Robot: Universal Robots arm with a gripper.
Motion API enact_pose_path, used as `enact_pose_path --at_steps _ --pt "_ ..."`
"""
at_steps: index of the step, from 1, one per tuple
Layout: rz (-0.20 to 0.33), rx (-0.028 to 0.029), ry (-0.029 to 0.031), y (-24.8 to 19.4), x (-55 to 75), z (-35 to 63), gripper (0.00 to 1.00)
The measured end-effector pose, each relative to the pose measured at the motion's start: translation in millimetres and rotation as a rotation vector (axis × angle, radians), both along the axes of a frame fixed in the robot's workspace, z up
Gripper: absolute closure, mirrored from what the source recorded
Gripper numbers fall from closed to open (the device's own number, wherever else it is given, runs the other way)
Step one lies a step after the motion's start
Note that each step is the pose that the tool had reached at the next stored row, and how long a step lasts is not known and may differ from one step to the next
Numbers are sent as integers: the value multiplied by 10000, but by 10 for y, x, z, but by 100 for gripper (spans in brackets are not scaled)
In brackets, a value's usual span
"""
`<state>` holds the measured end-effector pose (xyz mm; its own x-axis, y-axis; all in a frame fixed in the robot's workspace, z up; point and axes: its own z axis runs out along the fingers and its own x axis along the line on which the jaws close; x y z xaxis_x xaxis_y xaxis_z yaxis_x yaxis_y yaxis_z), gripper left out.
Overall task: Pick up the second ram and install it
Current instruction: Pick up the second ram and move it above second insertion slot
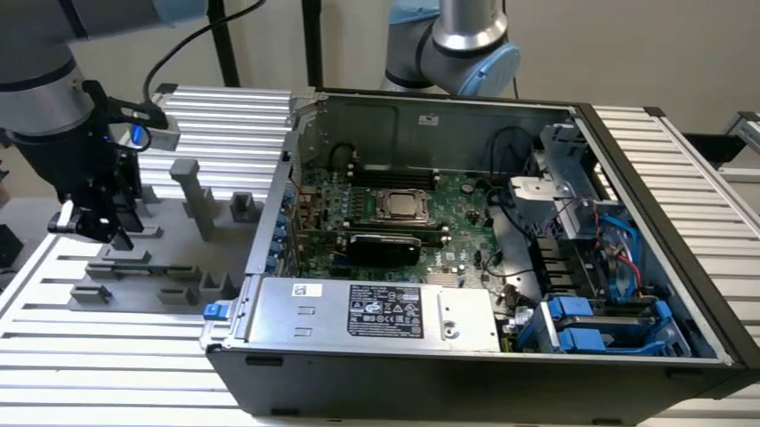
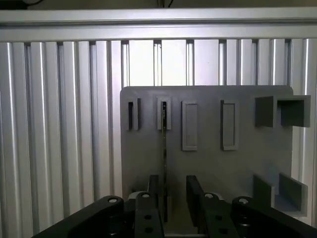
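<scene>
The claw (image 2: 172, 187) hangs spread over the grey holder (image 2: 213, 168) on the table (image 2: 59, 129), its fingers either side of the second ram (image 2: 164, 144), which stands on edge in its slot. One finger sits closer, so I reckon closing could tip or jam the stick.

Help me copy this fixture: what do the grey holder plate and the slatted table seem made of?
Grey holder plate: probably plastic, perhaps 3D-printed; matte, uniform grey, with slots and pockets formed in one piece. Slatted table: likely aluminium profile; bright, brushed-looking sheen and straight parallel grooves.
</scene>
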<state>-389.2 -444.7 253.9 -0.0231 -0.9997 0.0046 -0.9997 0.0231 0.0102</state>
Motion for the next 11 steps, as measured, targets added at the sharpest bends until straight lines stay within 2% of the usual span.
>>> enact_pose_path --at_steps 11 --pt "30 0 0 1 -1 -201 0"
